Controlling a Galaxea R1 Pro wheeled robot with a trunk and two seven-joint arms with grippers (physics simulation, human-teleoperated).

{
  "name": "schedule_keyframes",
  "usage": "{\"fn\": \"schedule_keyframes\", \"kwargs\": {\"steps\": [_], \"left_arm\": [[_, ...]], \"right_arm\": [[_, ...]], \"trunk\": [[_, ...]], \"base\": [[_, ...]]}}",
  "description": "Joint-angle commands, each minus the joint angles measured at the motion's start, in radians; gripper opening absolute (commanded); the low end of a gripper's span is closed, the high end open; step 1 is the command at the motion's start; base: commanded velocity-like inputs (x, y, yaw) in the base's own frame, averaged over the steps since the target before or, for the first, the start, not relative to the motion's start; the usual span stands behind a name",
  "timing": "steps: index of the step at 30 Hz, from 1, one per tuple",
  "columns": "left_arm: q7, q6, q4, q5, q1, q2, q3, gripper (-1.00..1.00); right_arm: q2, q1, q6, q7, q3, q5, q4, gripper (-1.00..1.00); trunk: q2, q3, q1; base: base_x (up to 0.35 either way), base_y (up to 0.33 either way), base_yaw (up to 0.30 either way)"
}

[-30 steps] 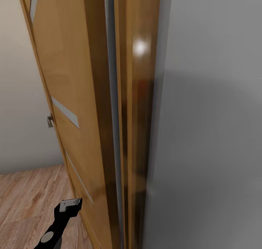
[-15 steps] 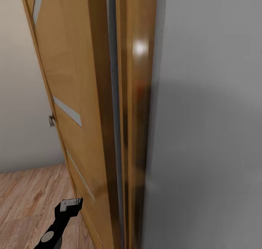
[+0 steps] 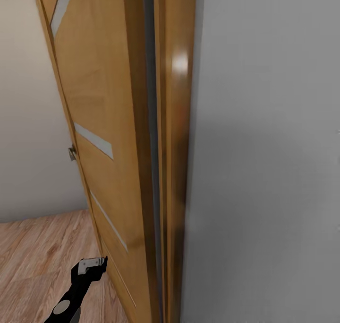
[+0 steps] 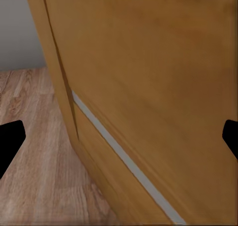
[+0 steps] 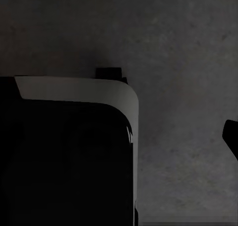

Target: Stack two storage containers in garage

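The two storage containers are out of view. My left gripper (image 3: 92, 265) hangs low beside an orange-brown wooden door (image 3: 99, 100), over light wood planks. In the left wrist view the left gripper (image 4: 119, 137) is open, its black fingertips (image 4: 10, 139) at both sides of the picture with nothing between them, facing the door's lower panel (image 4: 148, 87). In the right wrist view my right gripper (image 5: 119, 139) looks open and empty: one black fingertip (image 5: 231, 137) shows at the edge, above the dark grey concrete floor (image 5: 188, 47).
The door stands wide open, its hinge edge beside its glossy wooden frame (image 3: 175, 138). A plain pale grey wall (image 3: 269, 162) takes up the right. A cream wall (image 3: 28, 138) and wood-plank flooring (image 3: 38, 261) lie left. My own black base with a pale rim (image 5: 74, 89) sits below the right gripper.
The whole head view has shifted slightly: the door edge sits further right and the frame narrower, so the camera moved. The left arm holds the same pose.
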Motion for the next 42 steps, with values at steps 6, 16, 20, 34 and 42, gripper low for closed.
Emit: {"fn": "schedule_keyframes", "kwargs": {"steps": [6,16,20,34,42], "left_arm": [[-0.002,-0.003,0.001,0.010,-0.001,0.001,-0.002,1.00],[-0.002,-0.003,0.001,0.010,-0.001,0.001,-0.001,1.00],[-0.002,-0.003,0.001,0.010,-0.001,0.001,-0.002,1.00],[-0.003,-0.003,0.001,0.010,-0.001,0.002,-0.001,1.00],[-0.003,-0.003,0.001,0.010,-0.001,0.002,-0.001,1.00]], "right_arm": [[0.000,0.000,0.002,0.003,-0.001,0.000,-0.001,1.00],[0.000,0.000,-0.027,0.003,-0.001,0.000,-0.001,1.00],[0.000,0.000,-0.029,0.003,-0.001,0.000,-0.001,1.00],[0.000,0.000,-0.031,0.003,-0.001,0.000,-0.001,1.00],[0.000,0.000,-0.031,0.004,-0.001,0.000,-0.001,1.00]], "trunk": [[-0.001,-0.001,0.000],[-0.001,-0.001,0.000],[-0.001,-0.001,0.000],[-0.001,-0.001,0.000],[-0.001,-0.001,0.000]], "base": [[-0.048,0.000,0.000],[-0.006,0.000,0.000],[0.000,0.001,0.000],[0.000,0.152,0.000],[0.000,0.066,-0.001]]}}
